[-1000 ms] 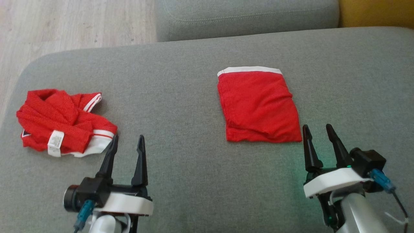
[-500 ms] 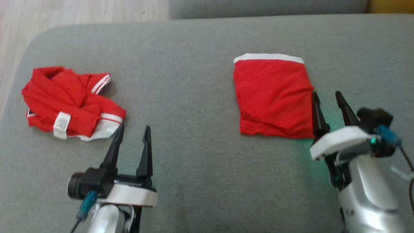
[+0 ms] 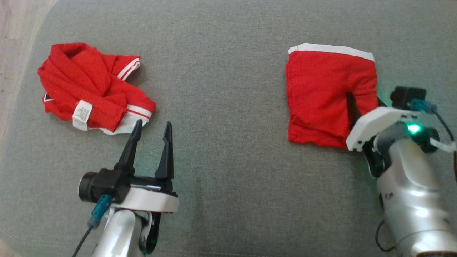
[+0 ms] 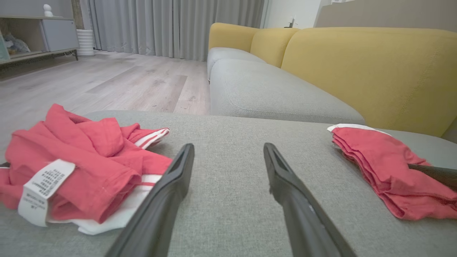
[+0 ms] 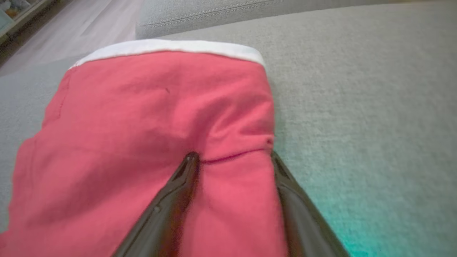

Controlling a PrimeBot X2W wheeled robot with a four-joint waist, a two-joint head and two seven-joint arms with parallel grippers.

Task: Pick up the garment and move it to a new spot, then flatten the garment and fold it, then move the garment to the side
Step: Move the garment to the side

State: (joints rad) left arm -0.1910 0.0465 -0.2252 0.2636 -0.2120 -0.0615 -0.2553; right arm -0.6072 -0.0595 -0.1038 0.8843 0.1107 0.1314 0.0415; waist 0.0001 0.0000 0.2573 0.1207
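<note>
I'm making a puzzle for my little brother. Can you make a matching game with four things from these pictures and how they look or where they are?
Things:
1. crumpled garment
2. folded garment
3. care label
4. sofa backrest

Descriptions:
A. yellow
B. neat red stack on the robot's right
C. white, with tiny print
D. bunched up on the robot's left

Pairs: 1-D, 2-B, 3-C, 4-A
</note>
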